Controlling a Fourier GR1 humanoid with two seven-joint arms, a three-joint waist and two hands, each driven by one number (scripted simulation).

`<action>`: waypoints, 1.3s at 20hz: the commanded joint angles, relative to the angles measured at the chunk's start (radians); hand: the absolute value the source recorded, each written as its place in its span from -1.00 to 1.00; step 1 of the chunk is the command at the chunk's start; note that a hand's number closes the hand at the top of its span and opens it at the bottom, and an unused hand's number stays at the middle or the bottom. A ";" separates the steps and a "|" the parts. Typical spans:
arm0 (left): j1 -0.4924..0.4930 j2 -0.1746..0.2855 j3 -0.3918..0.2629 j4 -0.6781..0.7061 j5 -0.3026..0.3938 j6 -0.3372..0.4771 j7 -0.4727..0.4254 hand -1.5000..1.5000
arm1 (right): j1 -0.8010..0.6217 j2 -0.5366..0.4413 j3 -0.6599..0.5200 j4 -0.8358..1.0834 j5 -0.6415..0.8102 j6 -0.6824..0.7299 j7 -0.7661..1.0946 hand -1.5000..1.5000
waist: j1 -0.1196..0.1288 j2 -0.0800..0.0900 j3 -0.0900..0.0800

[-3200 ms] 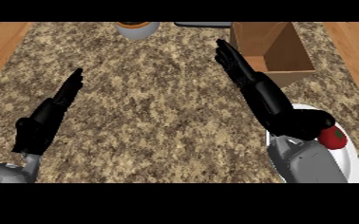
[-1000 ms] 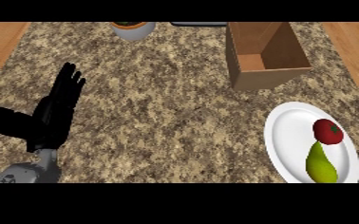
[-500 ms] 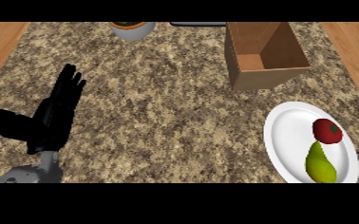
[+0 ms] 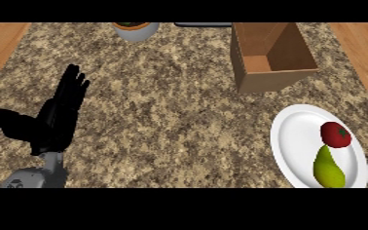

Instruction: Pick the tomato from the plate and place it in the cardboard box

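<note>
A red tomato (image 4: 336, 134) lies on the white plate (image 4: 295, 141) at the lower right of the head view, just above a green pear (image 4: 328, 168). The cardboard box (image 4: 271, 55) stands open at the upper right, behind the plate. My left hand (image 4: 59, 113) rests at the lower left with its fingers straight and pointing up, holding nothing, far from both plate and box. My right hand does not show.
A grey pot with an orange rim (image 4: 135, 29) stands at the counter's back edge, and a dark flat object (image 4: 203, 25) lies beside it. Wooden strips (image 4: 10, 39) border the granite counter on both sides.
The right arm that reached over the plate 3.2 s ago has left the view. Over the last second the left hand has barely moved.
</note>
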 commanded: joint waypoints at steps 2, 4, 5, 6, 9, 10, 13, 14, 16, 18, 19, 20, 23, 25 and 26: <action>-0.029 -0.037 0.013 0.049 -0.033 -0.007 -0.007 0.00 | 0.035 0.027 -0.004 0.037 0.052 0.013 -0.083 -1.00 | -0.001 0.001 0.000; 0.014 0.002 0.046 -0.051 -0.009 -0.036 0.056 0.00 | 0.084 0.073 -0.003 -0.130 0.015 -0.005 0.036 -1.00 | -0.003 -0.001 0.000; 0.024 -0.006 0.081 0.043 0.015 -0.088 -0.049 0.00 | 0.079 0.082 -0.006 -0.098 0.033 -0.020 0.008 -1.00 | -0.002 0.000 0.000; -0.026 -0.037 0.025 -0.011 -0.058 -0.008 0.046 0.00 | 0.024 0.073 0.000 -0.014 0.074 -0.018 -0.037 -1.00 | 0.001 0.000 0.000; -0.020 -0.034 0.057 0.030 -0.031 -0.056 -0.008 0.00 | 0.064 0.076 0.017 -0.024 0.138 -0.060 -0.053 -1.00 | 0.000 0.001 0.000; -0.005 -0.041 0.059 0.013 -0.041 -0.044 0.013 0.00 | 0.072 0.123 0.013 -0.154 0.092 -0.078 0.061 -1.00 | -0.002 -0.001 0.000; 0.035 -0.063 0.024 -0.099 -0.058 -0.030 0.074 0.00 | 0.084 0.103 0.006 -0.052 0.151 -0.074 -0.059 -1.00 | 0.001 -0.001 0.000; -0.002 0.001 0.104 -0.041 0.002 -0.110 0.053 0.00 | -0.031 0.081 0.020 0.064 0.177 -0.062 -0.064 -1.00 | 0.006 0.001 0.001; -0.026 -0.033 0.098 -0.005 -0.045 -0.075 0.049 0.00 | 0.037 0.139 0.022 -0.083 0.162 -0.084 0.008 -1.00 | 0.000 0.000 0.000; -0.052 -0.071 0.061 0.036 -0.079 -0.060 0.031 0.00 | -0.014 0.139 0.029 -0.013 0.184 -0.079 -0.007 -1.00 | 0.001 0.001 0.000; -0.016 -0.105 0.022 -0.002 -0.120 -0.022 0.024 0.00 | 0.049 0.155 0.025 -0.068 0.181 -0.090 -0.023 -1.00 | -0.001 0.000 0.000; -0.013 -0.078 0.048 -0.089 -0.082 -0.033 0.106 0.00 | -0.008 0.165 0.035 -0.004 0.199 -0.101 -0.024 -1.00 | 0.003 0.000 0.000; -0.023 -0.013 0.137 -0.010 -0.017 -0.147 0.047 0.00 | 0.015 0.143 0.019 0.000 0.196 -0.061 -0.048 -1.00 | 0.002 0.001 0.000; -0.012 -0.083 0.080 0.032 -0.100 -0.088 0.007 0.00 | 0.074 0.164 0.014 -0.075 0.196 -0.062 -0.048 -1.00 | -0.002 0.000 0.000; 0.031 -0.088 0.071 -0.048 -0.090 -0.083 0.049 0.00 | 0.001 0.177 0.025 0.022 0.216 -0.077 -0.055 -1.00 | 0.003 0.000 0.000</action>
